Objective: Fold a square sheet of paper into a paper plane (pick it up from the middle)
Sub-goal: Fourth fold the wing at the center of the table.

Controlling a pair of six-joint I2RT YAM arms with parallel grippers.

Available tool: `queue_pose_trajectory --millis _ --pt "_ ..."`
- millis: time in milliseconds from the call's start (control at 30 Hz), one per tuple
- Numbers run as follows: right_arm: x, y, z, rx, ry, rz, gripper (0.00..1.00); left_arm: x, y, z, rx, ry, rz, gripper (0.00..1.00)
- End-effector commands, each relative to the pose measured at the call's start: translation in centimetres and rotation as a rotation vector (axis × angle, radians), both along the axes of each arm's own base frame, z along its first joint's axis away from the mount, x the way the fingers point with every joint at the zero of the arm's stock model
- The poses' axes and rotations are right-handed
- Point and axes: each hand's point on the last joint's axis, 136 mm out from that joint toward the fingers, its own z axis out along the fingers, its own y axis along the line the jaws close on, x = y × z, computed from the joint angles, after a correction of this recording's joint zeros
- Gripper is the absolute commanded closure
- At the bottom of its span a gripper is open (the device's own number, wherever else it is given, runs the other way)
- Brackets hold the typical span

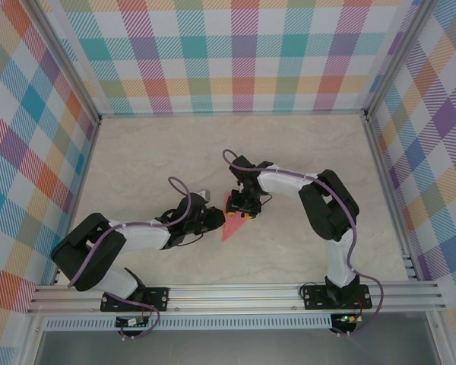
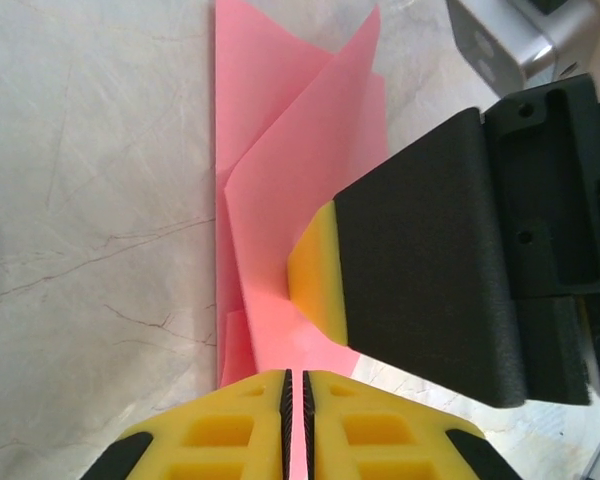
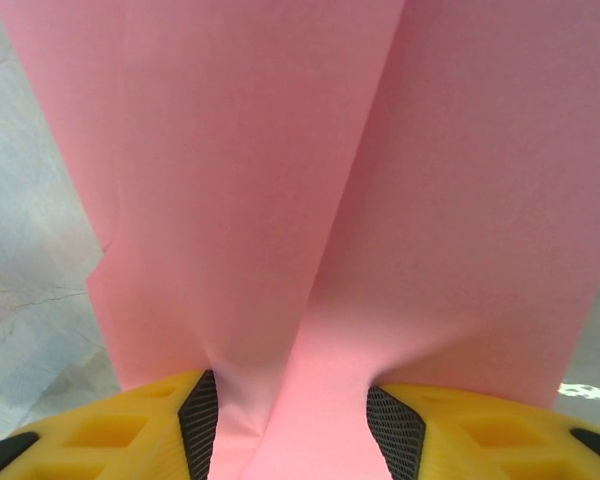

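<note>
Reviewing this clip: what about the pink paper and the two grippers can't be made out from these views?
- Top view: the paper is small, partly covered by the left gripper and right gripper; its folds are unreadable.
- Left wrist: the paper's far end is cut off by the top edge.
- Right wrist: the paper covers the table behind.

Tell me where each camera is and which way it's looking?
Top external: above and behind, looking down at the table, both arms and the pink paper.
Left wrist: on the left arm, looking along its left hand, nearly shut above the paper; the right hand's finger shows too.
Right wrist: on the right arm, right hand around the paper.
All share the paper.
</note>
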Motion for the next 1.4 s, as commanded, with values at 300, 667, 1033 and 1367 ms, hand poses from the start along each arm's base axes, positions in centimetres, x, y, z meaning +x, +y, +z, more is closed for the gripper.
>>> queue_pose_trajectory --millis 300,667,1033,1367 --pt "-4.0 -5.5 -10.5 -0.271 0.132 0.038 0.46 0.6 -1.3 0.5 -0.07 -0.005 -0.032 0.87" --pt "-4.1 -5.5 -10.8 -0.277 0.144 0.016 0.49 0.3 -1.2 1.2 -0.083 -0.022 -0.035 0.89" --pt "-4.1 -5.5 -10.8 -0.275 0.147 0.016 0.45 0.4 -1.8 -0.3 -0.062 0.019 -0.056 0.89" --pt "-4.2 -5.6 -10.9 -0.28 0.151 0.014 0.46 0.4 -1.1 -1.6 -0.007 0.048 -0.033 0.9"
